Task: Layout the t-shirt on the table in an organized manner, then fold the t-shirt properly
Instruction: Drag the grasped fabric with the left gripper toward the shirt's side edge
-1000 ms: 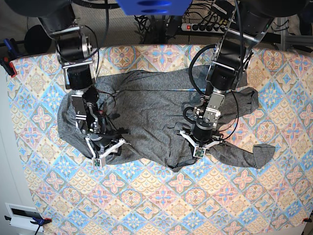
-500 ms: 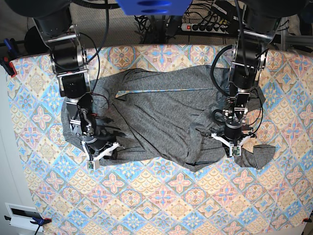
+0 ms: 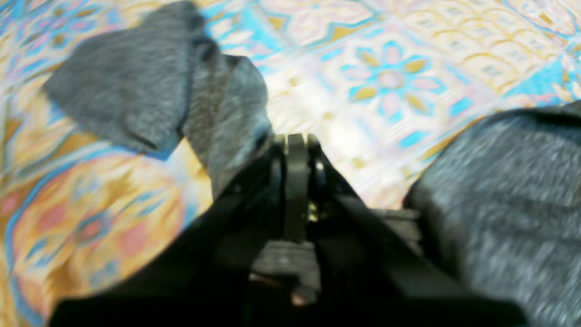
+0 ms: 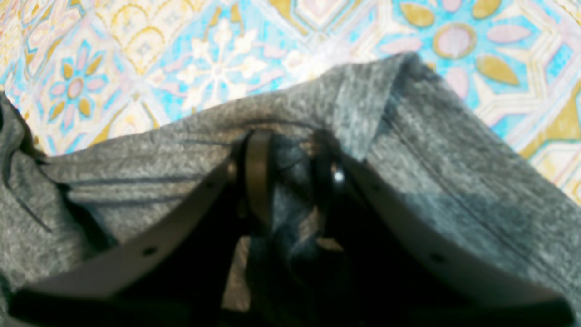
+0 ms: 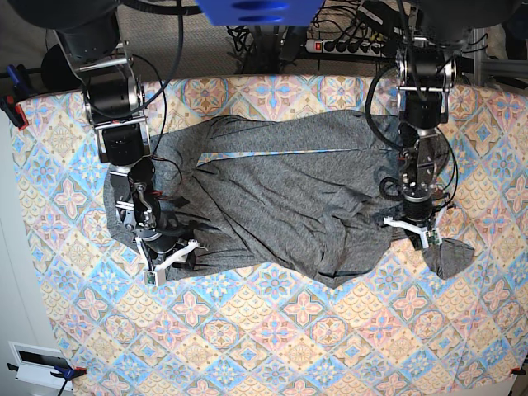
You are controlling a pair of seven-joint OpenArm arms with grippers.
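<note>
Both wrist views are blurry. The right gripper (image 4: 290, 156) hides the t-shirt (image 4: 136, 181) fold under it, and the table (image 5: 272, 346) is cut off at the bottom

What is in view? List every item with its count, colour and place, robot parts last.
t-shirt: one, heather dark grey, spread across the middle of the table, one sleeve end lying out toward the base view's right.
table: one, covered in blue, pink and cream diamond tiles, under everything.
power strip: one, pale with dark sockets, beyond the table's far edge.
cables: several, black, behind the table's far edge.
clamp: one, red and black, at the table's edge on the base view's left.
left gripper: one, black, shut beside the sleeve end; whether it pinches cloth I cannot tell.
right gripper: one, black, part open around a fold of the t-shirt's hem.
</note>
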